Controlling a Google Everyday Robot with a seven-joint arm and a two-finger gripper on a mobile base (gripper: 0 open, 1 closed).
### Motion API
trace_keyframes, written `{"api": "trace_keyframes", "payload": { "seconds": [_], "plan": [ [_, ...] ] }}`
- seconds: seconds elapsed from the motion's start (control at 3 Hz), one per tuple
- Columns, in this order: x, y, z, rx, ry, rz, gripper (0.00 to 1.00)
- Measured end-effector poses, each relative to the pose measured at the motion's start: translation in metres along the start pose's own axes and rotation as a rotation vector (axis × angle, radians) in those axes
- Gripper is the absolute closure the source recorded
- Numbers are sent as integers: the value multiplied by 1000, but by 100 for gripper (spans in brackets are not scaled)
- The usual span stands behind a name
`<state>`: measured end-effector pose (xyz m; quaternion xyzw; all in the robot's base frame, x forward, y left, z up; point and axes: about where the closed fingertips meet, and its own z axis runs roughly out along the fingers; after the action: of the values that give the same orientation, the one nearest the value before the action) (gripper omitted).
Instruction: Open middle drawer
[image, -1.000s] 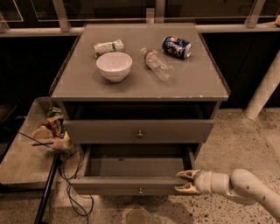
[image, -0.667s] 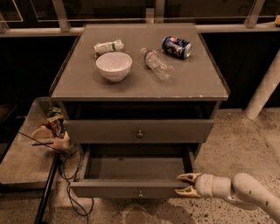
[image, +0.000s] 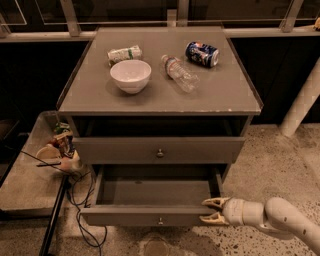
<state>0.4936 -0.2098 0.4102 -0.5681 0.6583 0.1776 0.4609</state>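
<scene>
The middle drawer (image: 150, 192) is pulled out well clear of the cabinet and shows a plain grey, empty inside. Its flat front carries a small round knob (image: 160, 220). The drawer above it (image: 115, 150) has its own knob and stands nearly closed, with a dark gap over it. My gripper (image: 209, 210) comes in from the lower right on a white arm. It sits at the right end of the open drawer's front, and its tan fingers (image: 214, 202) stand apart, one above the front edge and one below.
On the cabinet top (image: 225, 95) stand a white bowl (image: 130, 75), a lying clear bottle (image: 179, 73), a lying blue can (image: 202, 53) and a small packet (image: 124, 53). A low side table (image: 25, 185) with clutter and cables (image: 80, 200) is at the left. A white post (image: 302, 100) stands at the right.
Almost nothing: the gripper stays at the drawer front's right end, the arm behind it has sunk slightly, and the drawer is out slightly further.
</scene>
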Motion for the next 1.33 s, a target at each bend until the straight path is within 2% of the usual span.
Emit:
{"api": "trace_keyframes", "payload": {
  "seconds": [0.33,0.67,1.33],
  "plan": [
    [0,0,0,0,0,0,36],
    [0,0,0,0,0,0,37],
    [9,12,-11,-2,-19,16,83]
  ]
}}
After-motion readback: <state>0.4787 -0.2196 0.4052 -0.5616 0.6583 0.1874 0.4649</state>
